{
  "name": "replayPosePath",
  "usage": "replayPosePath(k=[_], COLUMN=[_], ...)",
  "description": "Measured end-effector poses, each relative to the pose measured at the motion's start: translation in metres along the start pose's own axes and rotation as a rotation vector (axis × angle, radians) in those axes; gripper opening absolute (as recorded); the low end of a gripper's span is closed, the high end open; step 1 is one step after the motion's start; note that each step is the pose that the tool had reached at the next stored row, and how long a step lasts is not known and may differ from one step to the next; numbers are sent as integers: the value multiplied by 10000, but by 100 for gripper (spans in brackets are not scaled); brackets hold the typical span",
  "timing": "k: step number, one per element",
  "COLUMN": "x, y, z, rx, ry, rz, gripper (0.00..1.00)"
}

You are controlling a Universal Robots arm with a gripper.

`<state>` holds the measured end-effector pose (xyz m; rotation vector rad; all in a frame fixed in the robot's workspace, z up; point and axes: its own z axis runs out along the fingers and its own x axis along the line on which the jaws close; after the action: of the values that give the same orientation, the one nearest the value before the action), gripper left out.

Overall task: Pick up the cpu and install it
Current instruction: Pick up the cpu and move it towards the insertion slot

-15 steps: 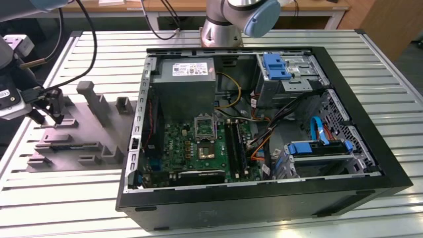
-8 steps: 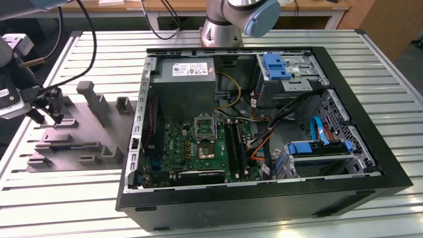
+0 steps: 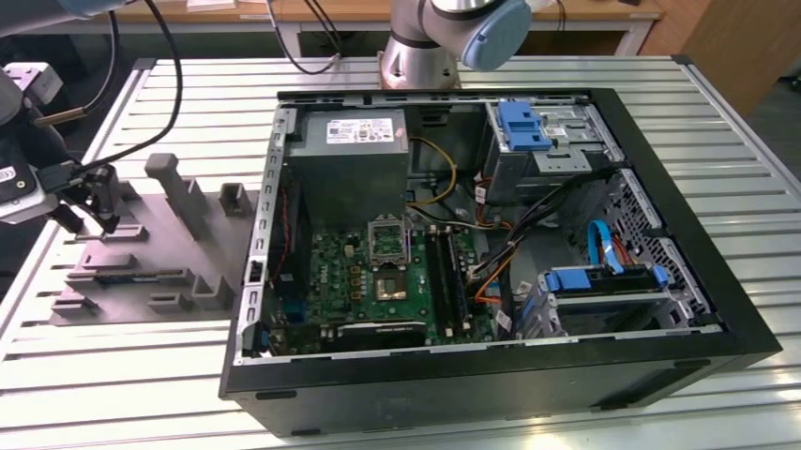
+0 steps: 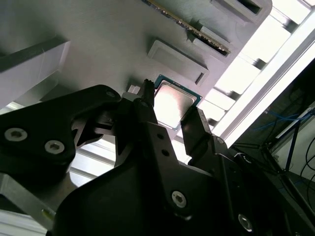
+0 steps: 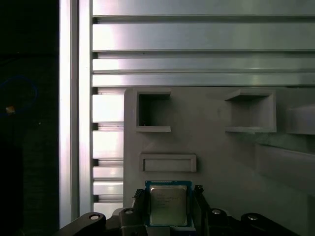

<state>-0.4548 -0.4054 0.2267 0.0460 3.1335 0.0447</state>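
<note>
The cpu (image 5: 168, 204), a small square chip with a silvery top and a green rim, lies low over the grey tray (image 5: 216, 147). It also shows in the second wrist view as the cpu (image 4: 172, 103). My gripper (image 5: 169, 196) has one black finger against each of two opposite edges of the chip, so it is shut on it. In the exterior view the gripper (image 3: 92, 223) stands at the tray's (image 3: 144, 262) end toward the exterior view's left, fingertips down at tray level. The socket (image 3: 389, 242) sits on the green board inside the open computer case.
The black computer case (image 3: 501, 375) lies open on the slatted metal table (image 3: 726, 150), toward the exterior view's right of the tray. Upright grey blocks (image 3: 182, 192) rise from the tray close to the gripper. Cables, drive cages and a power supply (image 3: 363, 155) surround the socket.
</note>
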Motion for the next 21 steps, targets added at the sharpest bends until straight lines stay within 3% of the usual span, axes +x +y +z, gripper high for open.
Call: replayPosePath(k=[19, 21], x=[0, -1], y=[1, 2], z=[-30, -68], rx=[1, 11], ry=[0, -1], rz=[0, -1], gripper=[47, 47])
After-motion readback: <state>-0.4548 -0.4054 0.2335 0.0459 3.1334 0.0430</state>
